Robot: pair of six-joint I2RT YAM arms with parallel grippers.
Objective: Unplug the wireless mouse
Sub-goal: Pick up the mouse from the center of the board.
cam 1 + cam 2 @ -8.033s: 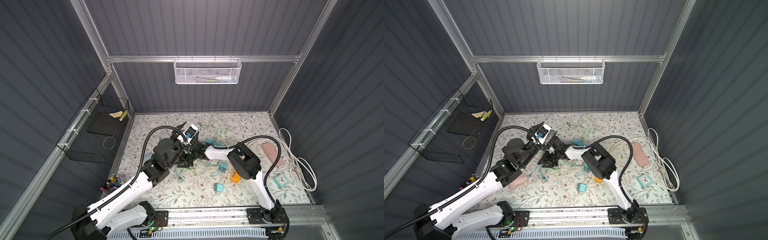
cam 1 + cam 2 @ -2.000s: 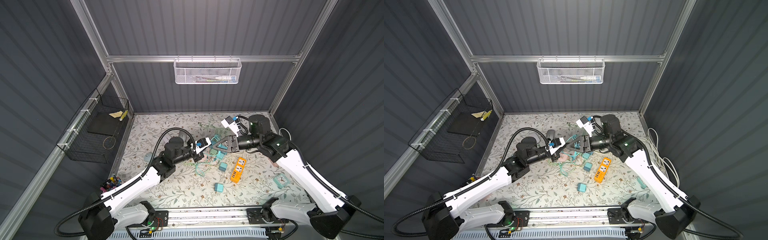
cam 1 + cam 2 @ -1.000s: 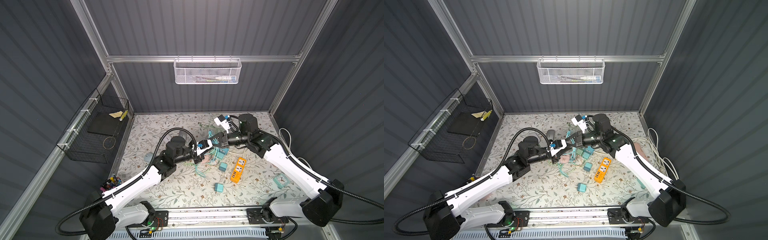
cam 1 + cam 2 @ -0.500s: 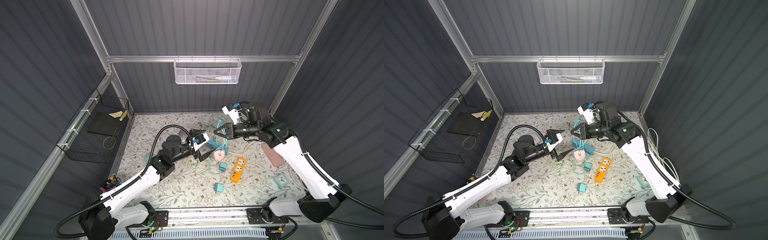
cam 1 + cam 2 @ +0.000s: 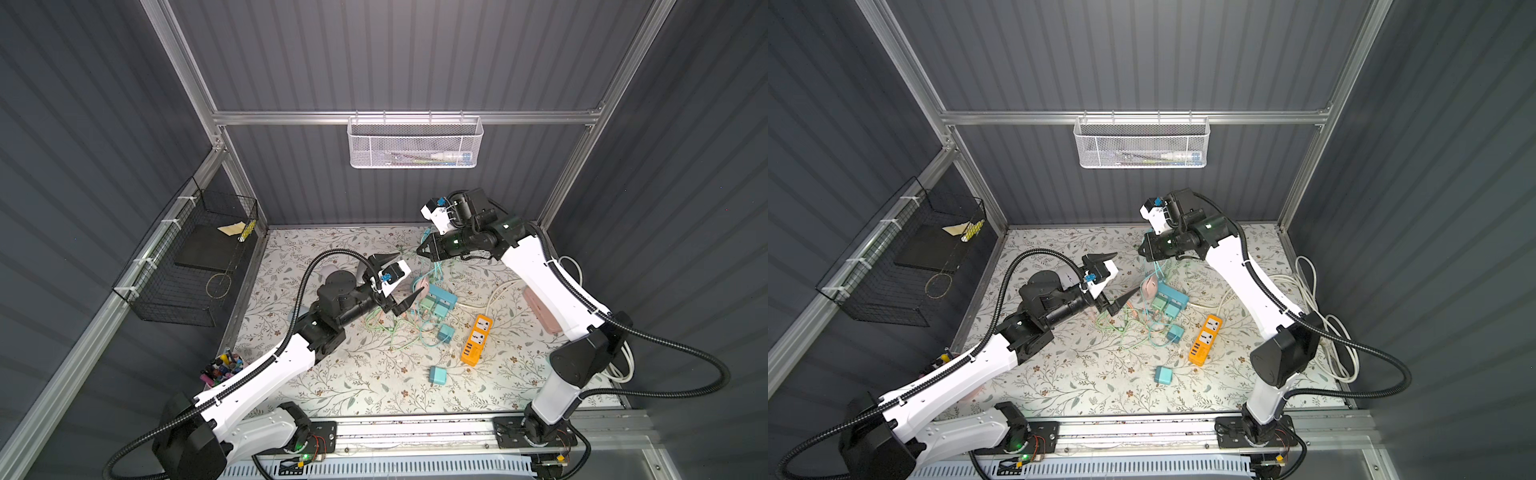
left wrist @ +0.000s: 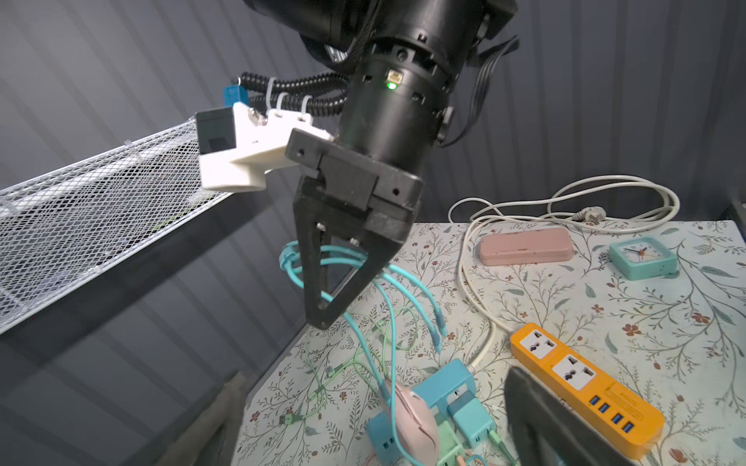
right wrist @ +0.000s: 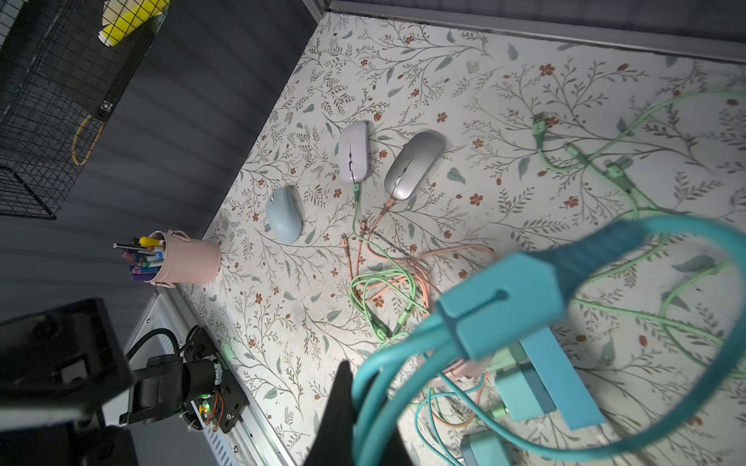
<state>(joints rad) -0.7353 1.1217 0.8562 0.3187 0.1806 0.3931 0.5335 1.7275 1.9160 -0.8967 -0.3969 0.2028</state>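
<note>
The pink wireless mouse [image 5: 422,286] [image 5: 1149,288] [image 6: 415,423] hangs from a teal cable above teal chargers [image 5: 432,307] beside a blue socket block [image 5: 442,296]. My left gripper [image 5: 411,269] [image 5: 1127,271] [image 6: 377,399] hovers just left of it, open and holding nothing. My right gripper [image 5: 417,251] [image 5: 1139,249] [image 6: 323,320] hangs above the mat behind the mouse, shut on a bundle of teal cable [image 6: 335,258] [image 7: 403,363]. Teal strands drop from it to the mouse's end, where a plug sits in the mouse.
An orange power strip [image 5: 476,340] and a loose teal charger [image 5: 437,376] lie nearer the front. A pink case [image 5: 540,309], a clock [image 6: 642,258] and coiled white cord [image 5: 1325,316] sit at the right. Three other mice [image 7: 353,153] and a pen cup [image 7: 185,262] stand left.
My left gripper opened fully beside the pink mouse, which now hangs above the chargers. My right gripper rose and drew back with the teal cable.
</note>
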